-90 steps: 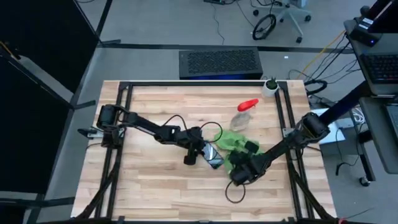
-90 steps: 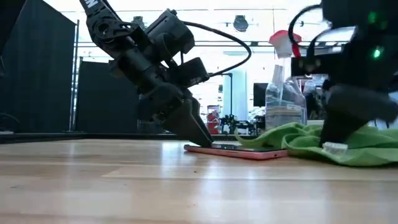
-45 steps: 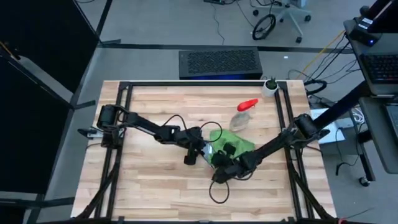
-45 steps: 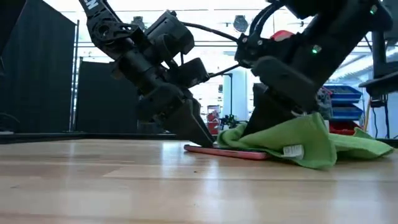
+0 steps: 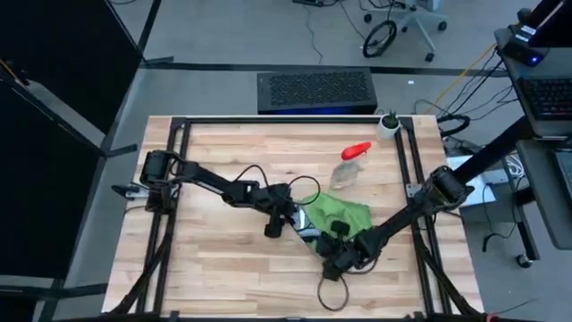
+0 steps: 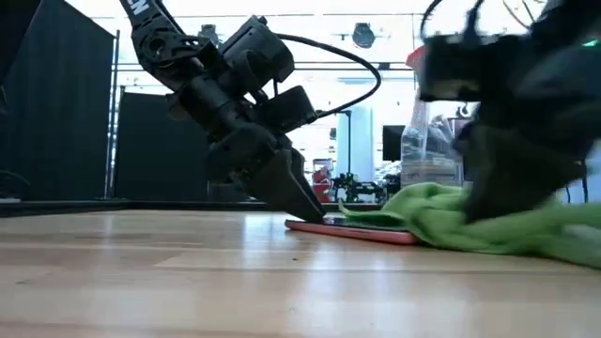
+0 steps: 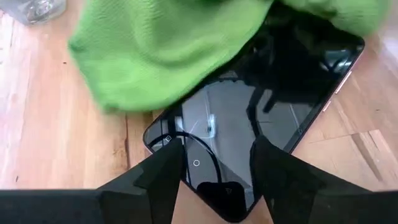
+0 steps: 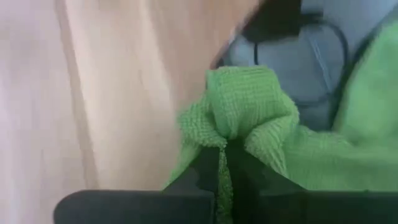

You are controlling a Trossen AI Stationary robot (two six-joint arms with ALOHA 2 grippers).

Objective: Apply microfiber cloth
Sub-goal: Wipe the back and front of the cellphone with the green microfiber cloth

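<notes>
Microfiber cloth (image 5: 335, 215) sits mid-table, bunched, draped over the far part of the phone (image 7: 249, 143). From overhead I see it just right of the left gripper (image 5: 288, 219), with the spray bottle (image 5: 349, 167) beyond it toward the back edge, close but apart.

Right gripper (image 8: 225, 168): on my wrist cam the fingers are pinched tight on a fold of the green cloth, fabric bulging out above the tips. Overhead puts that gripper at the cloth's near edge, arm running diagonally back to the right rail. In the low view it's a dark blur standing on the cloth (image 6: 488, 221), so no detail from there.

Left gripper: wrist cam shows both fingers (image 7: 165, 174) spread apart, straddling the near end of the phone, tips down at the glass. I can't tell whether they actually touch the screen. Nothing gripped between them. Low view has the finger tip (image 6: 305, 202) angled down to the phone's edge (image 6: 352, 231).

Phone lies flat on the wood table (image 5: 223, 268), reddish edge visible in the low view. Screen is dark and reflects the cable. Most of the glass is exposed, the rest is under green fabric.

Low view shows the bottle (image 6: 427, 155) upright behind the cloth.
</notes>
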